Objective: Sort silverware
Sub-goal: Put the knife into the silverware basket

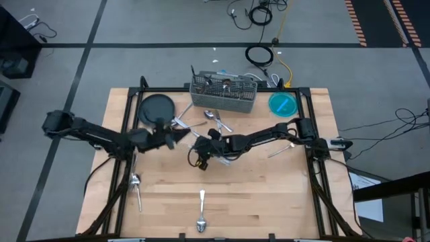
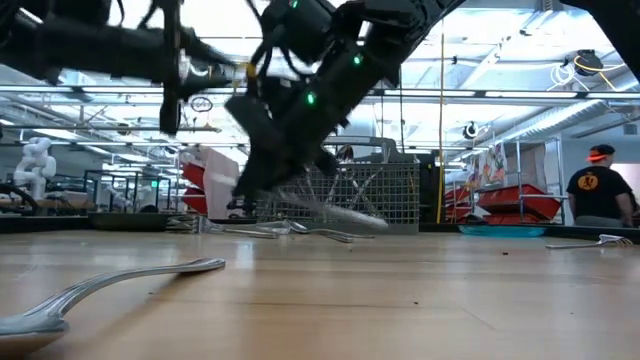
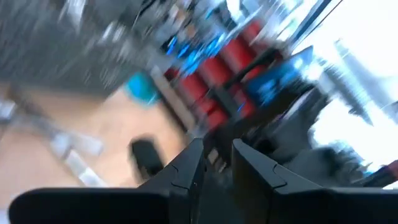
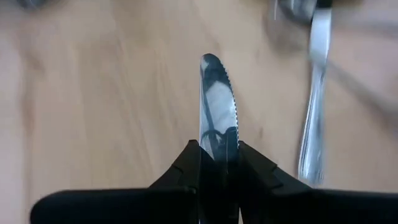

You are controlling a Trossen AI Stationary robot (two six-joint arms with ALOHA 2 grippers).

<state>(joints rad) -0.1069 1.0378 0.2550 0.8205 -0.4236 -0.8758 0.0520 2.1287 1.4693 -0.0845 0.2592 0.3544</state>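
- Silverware (image 1: 201, 210) lies scattered in the high view: loose pieces at the near edge and left side, more beside the dark plate (image 1: 156, 107) and before the wire caddy (image 1: 224, 95). The right gripper (image 1: 203, 149) sits at table centre; the left gripper (image 1: 176, 136) is just beside it, nearer the plate.
- Low view: a spoon (image 2: 110, 283) lies flat in the foreground; both arms crowd together in front of the caddy.
- Left wrist view: the left gripper's fingers (image 3: 186, 171) stand slightly parted with nothing between them that I can make out.
- Right wrist view: the right gripper is clamped on a knife (image 4: 217, 102), blade pointing straight ahead along the fingers' line, above bare wood; another piece (image 4: 314, 93) lies alongside. The caddy is a short way beyond, with the left arm close by.
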